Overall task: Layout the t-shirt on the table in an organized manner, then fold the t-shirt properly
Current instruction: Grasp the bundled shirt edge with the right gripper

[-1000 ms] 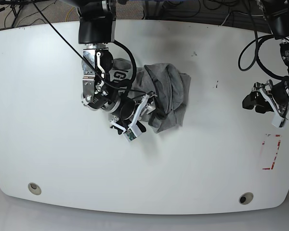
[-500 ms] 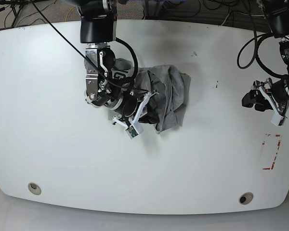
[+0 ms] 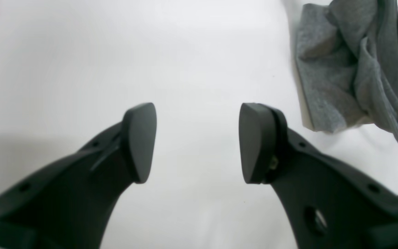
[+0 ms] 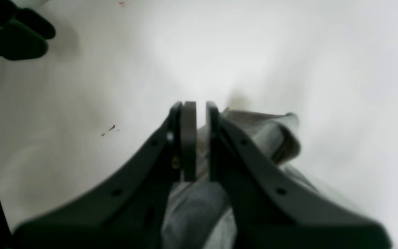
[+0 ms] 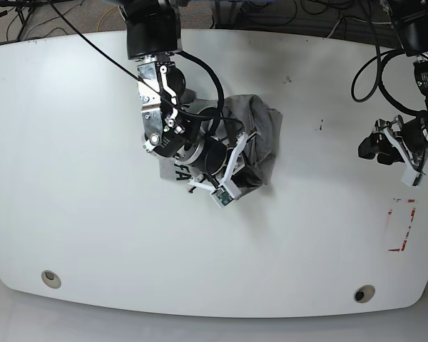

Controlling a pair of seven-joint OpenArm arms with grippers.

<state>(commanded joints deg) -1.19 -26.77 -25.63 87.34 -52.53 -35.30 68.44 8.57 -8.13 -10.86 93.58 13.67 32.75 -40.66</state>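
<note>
T-shirt (image 5: 257, 139): heather-grey knit, soft and matte, bunched in thick rolled folds; lies crumpled on the worktop directly under and ahead of the right claw, well apart from the left claw.
Lettering: black block print showing just behind the right claw in the base view; mostly covered by the arm, not readable.
Right claw (image 4: 195, 145): dark moulded fingers with flat pads, drawn in narrow with a slim gap; grey cloth sits between and under the fingers, but whether the pads pinch it cannot be told; view is blurred.
Left claw (image 3: 197, 141): black matte fingers with rounded wedge pads, spread wide, nothing between them; bare worktop beneath, cloth edge off to its upper right in the wrist view.
Worktop (image 5: 71, 142): smooth white slab, rounded corners, glossy sheen.
Grommet holes (image 5: 51, 278): two small round ones near the worktop's front edge, well apart from both claws.
Red-and-white mark (image 5: 401, 225): rectangular outline, just below the left claw in the base view.
Hidden: part of the shirt under the right arm; sleeves and collar not made out.
</note>
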